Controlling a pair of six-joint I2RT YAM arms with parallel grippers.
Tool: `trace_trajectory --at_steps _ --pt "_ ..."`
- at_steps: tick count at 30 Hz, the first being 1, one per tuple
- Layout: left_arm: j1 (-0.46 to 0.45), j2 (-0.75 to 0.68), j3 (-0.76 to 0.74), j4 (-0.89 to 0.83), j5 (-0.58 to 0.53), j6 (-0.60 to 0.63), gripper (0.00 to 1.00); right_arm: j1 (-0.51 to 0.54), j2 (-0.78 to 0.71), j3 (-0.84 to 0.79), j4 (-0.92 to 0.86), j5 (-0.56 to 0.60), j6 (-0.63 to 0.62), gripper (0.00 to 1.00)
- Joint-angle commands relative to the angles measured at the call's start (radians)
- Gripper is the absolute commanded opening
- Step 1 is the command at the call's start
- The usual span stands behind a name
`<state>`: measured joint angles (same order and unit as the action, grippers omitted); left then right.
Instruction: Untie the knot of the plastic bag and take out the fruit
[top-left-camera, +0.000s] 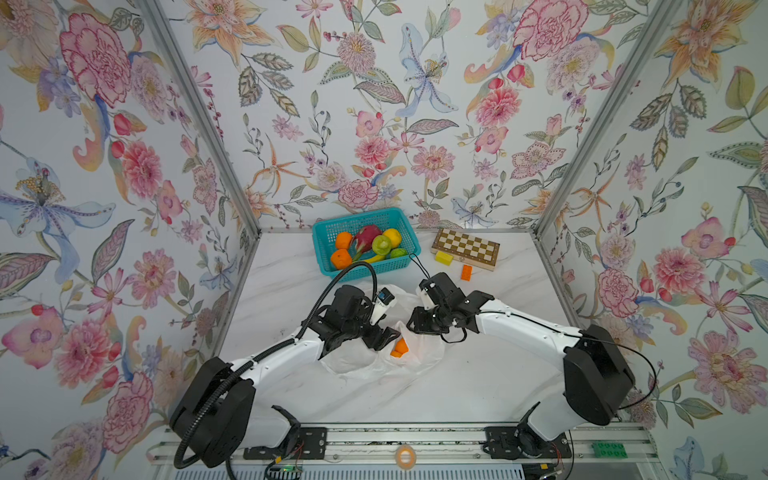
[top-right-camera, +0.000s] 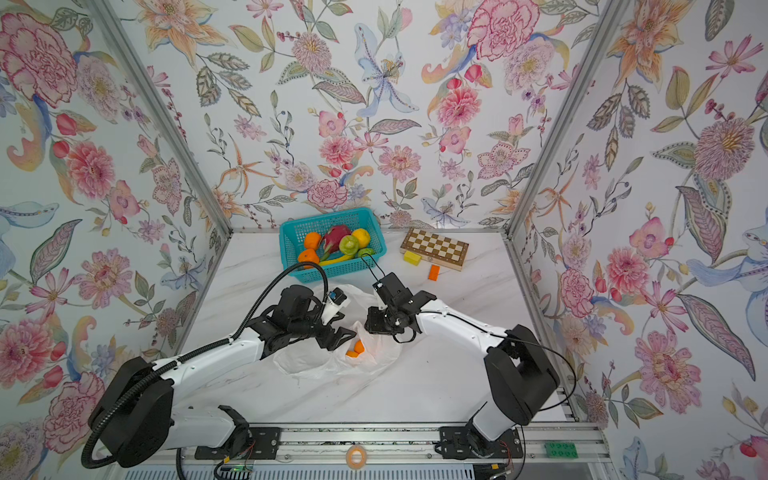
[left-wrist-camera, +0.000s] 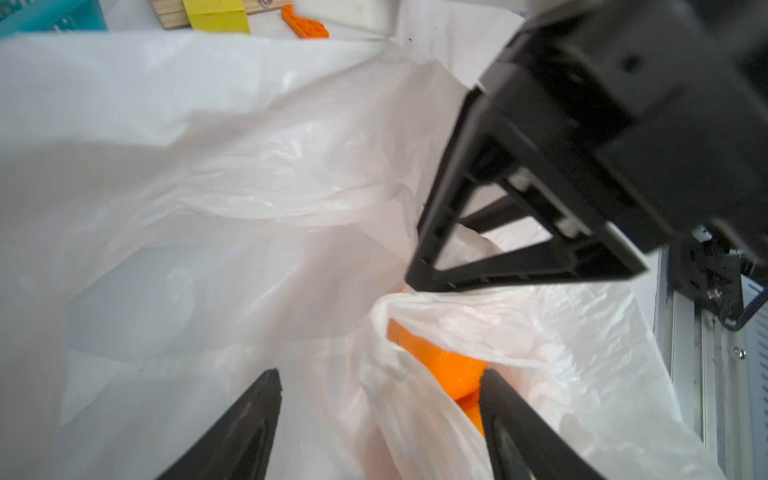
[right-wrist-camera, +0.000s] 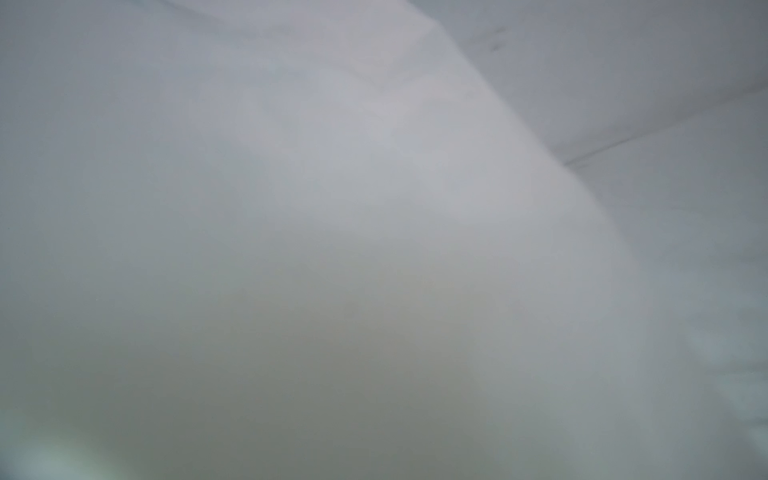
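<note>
White, grey-veined marble surface (top-left-camera: 478, 386), walled on 3 sides with floral wallpaper (top-left-camera: 415, 104), with aluminium posts (top-left-camera: 195, 112) at the corners. Along the near edge, an aluminium rail (top-left-camera: 415, 432) carrying both arm bases, plus a green brick (top-left-camera: 609, 449) and an orange tape ring (top-left-camera: 405, 456).

At the back, against the wall, a teal basket (top-left-camera: 357, 217) holding fruit (top-left-camera: 381, 244): 2 oranges, a magenta dragon fruit, 1 yellow round piece and 2 green ones, with a banana (top-left-camera: 372, 258) alongside. Just right of the basket, a folded chessboard (top-left-camera: 465, 248), with a yellow block (top-left-camera: 444, 257) just beside its near edge and an orange brick (top-left-camera: 466, 272) near it.

Mid-surface, between both arms, the plastic bag (top-left-camera: 365, 368), crumpled and slack on its left side, mouth gaping. At that mouth, orange fruit (top-left-camera: 400, 348) half under the film; whether 1 piece or 2, hard to tell.

On the left end effector (left-wrist-camera: 378, 376), fingers spread wide, gripping nothing, straddling the bag's rim, 1 finger (left-wrist-camera: 511, 415) above the orange fruit. On the right end effector (left-wrist-camera: 419, 266), tips down at the opposite rim, partly closed; whether pinching film, impossible to tell. In the right wrist view, blurred white plastic, close up, with the marble surface at the right.
</note>
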<state>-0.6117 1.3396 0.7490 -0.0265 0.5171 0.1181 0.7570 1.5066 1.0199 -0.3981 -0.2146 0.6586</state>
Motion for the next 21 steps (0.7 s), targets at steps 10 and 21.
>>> trace_trajectory --at_steps 10,21 --pt "-0.011 -0.029 0.083 -0.063 0.065 -0.099 0.62 0.149 -0.290 -0.442 0.278 0.114 -0.133 0.21" --pt "-0.094 0.017 0.057 -0.082 0.108 0.039 0.57 0.174 -0.159 -0.508 0.357 0.216 -0.115 0.22"
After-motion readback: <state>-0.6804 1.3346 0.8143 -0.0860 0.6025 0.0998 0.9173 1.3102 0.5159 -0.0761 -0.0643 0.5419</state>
